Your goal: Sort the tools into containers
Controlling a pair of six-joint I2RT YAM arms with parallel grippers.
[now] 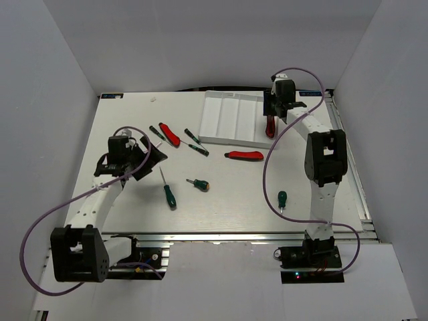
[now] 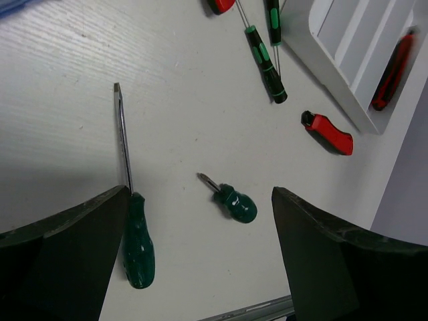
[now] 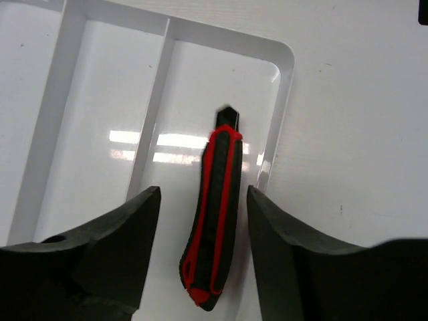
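One utility knife (image 3: 214, 221), rightmost tray compartment (image 3: 224, 77)

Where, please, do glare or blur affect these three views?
Right wrist: glare streaks on the tray floor beside the utility knife, end effector fingers blurred. Left wrist: fingers dark, soft, stubby screwdriver crisp. Top external: even light, faint shadows.

Legible text, brands, numbers, signs: none that I can read in any of my three views.
Utility knife (image 3: 214, 221), closest under my right wrist camera: red-and-black grip, no lettering I can make out.
Green screwdriver (image 2: 137, 241), under my left wrist camera: handle markings not discernible.
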